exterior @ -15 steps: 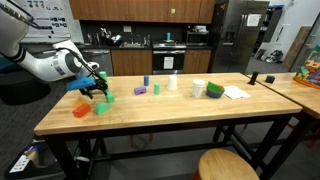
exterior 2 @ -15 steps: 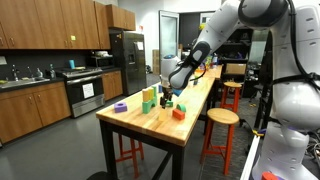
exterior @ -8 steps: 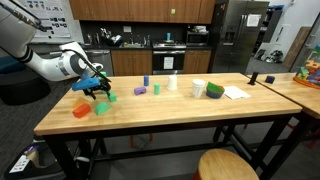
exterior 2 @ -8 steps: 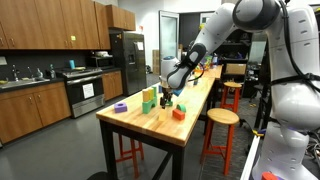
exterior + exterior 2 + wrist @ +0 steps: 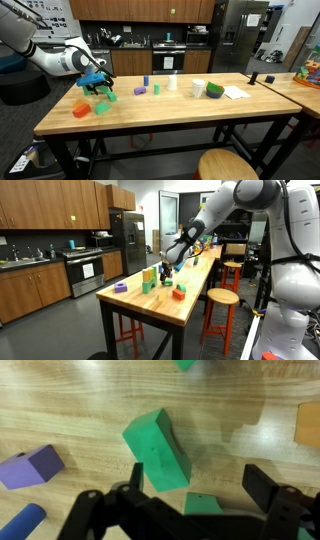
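My gripper (image 5: 200, 485) hangs open above the wooden table (image 5: 170, 115), with nothing between its fingers. In the wrist view a large green block (image 5: 157, 448) lies on the table just beyond the left finger (image 5: 135, 475). A smaller green block (image 5: 202, 503) shows lower down between the jaws, lying on the table. In both exterior views the gripper (image 5: 97, 88) (image 5: 168, 272) hovers over the green blocks (image 5: 104, 105) at one end of the table. An orange block (image 5: 82, 109) (image 5: 179, 294) lies beside them.
A purple block (image 5: 32, 466) and a blue cylinder (image 5: 20, 520) lie to the left in the wrist view. Further along the table stand small blocks (image 5: 140, 91), white cups (image 5: 198, 89), a green bowl (image 5: 215, 90) and paper (image 5: 236, 92). Stools (image 5: 221, 298) stand beside the table.
The gripper has risen slightly above the green blocks, still open. The blocks have not moved.
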`<state>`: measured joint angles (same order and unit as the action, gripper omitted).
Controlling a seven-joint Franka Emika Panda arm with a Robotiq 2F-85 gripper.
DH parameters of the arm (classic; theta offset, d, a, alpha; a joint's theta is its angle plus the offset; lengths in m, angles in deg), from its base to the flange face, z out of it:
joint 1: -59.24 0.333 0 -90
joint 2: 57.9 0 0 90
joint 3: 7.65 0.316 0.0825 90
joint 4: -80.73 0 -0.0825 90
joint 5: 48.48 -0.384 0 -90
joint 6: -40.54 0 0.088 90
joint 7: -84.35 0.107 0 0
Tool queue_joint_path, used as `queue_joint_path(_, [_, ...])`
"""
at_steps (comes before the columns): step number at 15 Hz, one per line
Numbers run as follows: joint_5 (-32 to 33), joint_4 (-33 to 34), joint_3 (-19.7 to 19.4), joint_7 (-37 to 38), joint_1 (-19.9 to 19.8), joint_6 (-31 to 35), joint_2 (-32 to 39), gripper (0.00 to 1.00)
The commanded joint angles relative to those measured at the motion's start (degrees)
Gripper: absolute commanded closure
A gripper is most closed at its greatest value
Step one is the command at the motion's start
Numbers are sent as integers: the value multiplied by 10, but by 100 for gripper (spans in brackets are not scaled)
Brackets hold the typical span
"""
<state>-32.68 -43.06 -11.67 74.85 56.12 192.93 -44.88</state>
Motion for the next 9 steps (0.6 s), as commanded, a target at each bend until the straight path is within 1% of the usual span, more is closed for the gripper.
queue_joint_path(1, [-13, 4, 5, -22, -4, -19, -11, 0])
queue_joint_path(2, [-2, 3, 0, -4, 0, -3, -1, 0])
queue_joint_path(9, [-2, 4, 0, -5, 0, -6, -1, 0])
